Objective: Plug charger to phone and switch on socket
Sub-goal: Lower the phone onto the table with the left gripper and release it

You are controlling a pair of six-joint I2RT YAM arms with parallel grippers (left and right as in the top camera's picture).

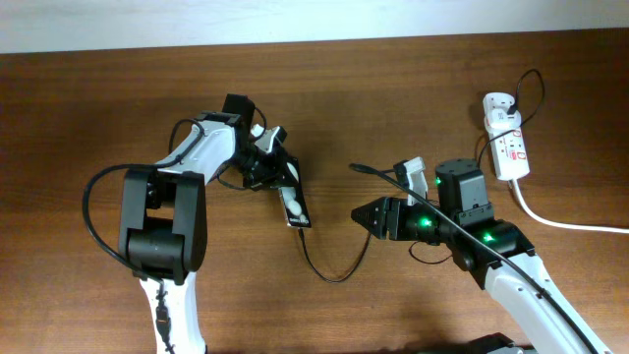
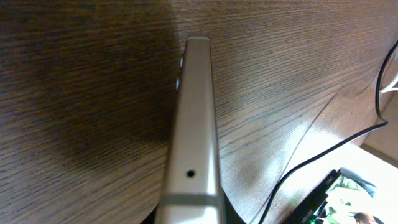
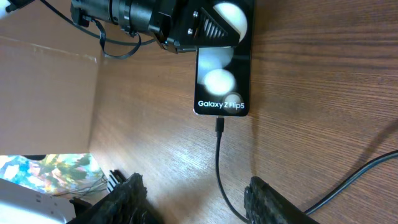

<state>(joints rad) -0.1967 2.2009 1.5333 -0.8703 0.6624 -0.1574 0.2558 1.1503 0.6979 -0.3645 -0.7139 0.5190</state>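
Wooden table (image 1: 79, 98) | left gripper (image 3: 214, 31) clamps black phone (image 3: 222, 81) at centre | right gripper (image 3: 196, 200) spread wide, empty, to its right | white socket (image 1: 506, 138) far right | charger (image 3: 219, 162) plug tip seemingly seated in phone's near end.

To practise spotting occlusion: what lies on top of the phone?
The left claw, clamped over the far end of the phone. It hides the screen there; the lettered end and the charger plug show.

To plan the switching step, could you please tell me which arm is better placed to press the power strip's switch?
Right. The right tool is open and free, and the power strip lies on its side. The left tool is clamped on the phone.
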